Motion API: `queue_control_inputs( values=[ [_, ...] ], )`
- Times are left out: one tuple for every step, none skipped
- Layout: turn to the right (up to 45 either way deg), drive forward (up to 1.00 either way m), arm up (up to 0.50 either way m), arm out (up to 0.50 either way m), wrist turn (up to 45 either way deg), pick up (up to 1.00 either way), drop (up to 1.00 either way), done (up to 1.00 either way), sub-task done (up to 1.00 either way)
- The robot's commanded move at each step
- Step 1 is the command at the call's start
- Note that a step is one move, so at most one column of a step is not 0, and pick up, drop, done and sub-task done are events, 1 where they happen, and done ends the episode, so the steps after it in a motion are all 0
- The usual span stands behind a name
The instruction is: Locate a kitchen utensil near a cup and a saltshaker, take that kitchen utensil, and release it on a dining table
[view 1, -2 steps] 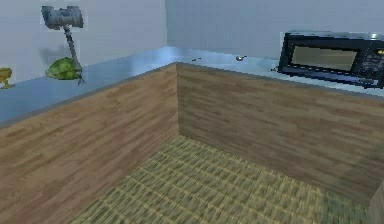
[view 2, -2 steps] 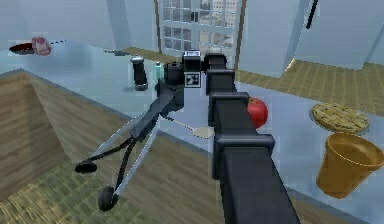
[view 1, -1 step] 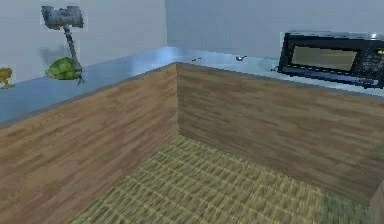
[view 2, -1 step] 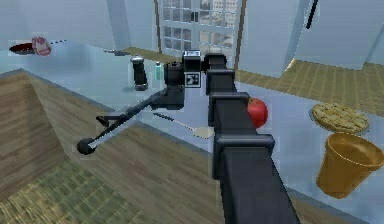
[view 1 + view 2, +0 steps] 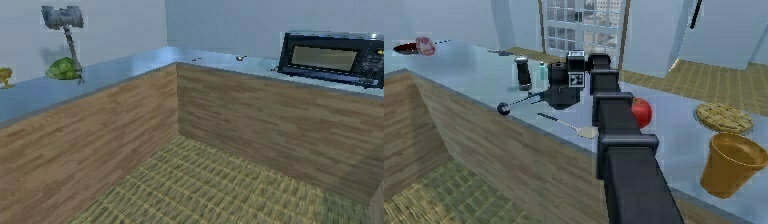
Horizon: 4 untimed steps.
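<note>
In the arm side view my arm's dark bar point(image 5: 624, 150) reaches out over a blue-grey countertop point(image 5: 474, 80). Its gripper point(image 5: 512, 104) sits left of the two white marked squares point(image 5: 574, 70). Behind it stand a dark cup point(image 5: 522, 72) and a small saltshaker point(image 5: 541, 73). A thin utensil point(image 5: 569, 123) with a pale head lies flat on the counter just this side of the gripper's body. I cannot tell whether the gripper holds anything.
A red apple point(image 5: 642, 112), a flat round pie point(image 5: 722, 118) and a tan pot point(image 5: 734, 165) sit right of the arm. A red plate point(image 5: 409, 47) lies far left. Ahead, wood-fronted counters meet in a corner, with a microwave point(image 5: 330, 55) and a green round thing point(image 5: 65, 69).
</note>
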Motion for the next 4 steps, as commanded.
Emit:
queue_control_inputs(
  values=[
    [0.0,0.00,0.00,0.00,45.0,0.00,0.00,0.00,0.00],
    [0.0,0.00,0.00,0.00,27.0,0.00,0.00,0.00,0.00],
    [0.0,0.00,-0.14,0.00,0.0,0.00,0.00,0.00,0.00],
    [0.0,0.00,0.00,0.00,0.0,1.00,0.00,0.00,0.00]
  ],
)
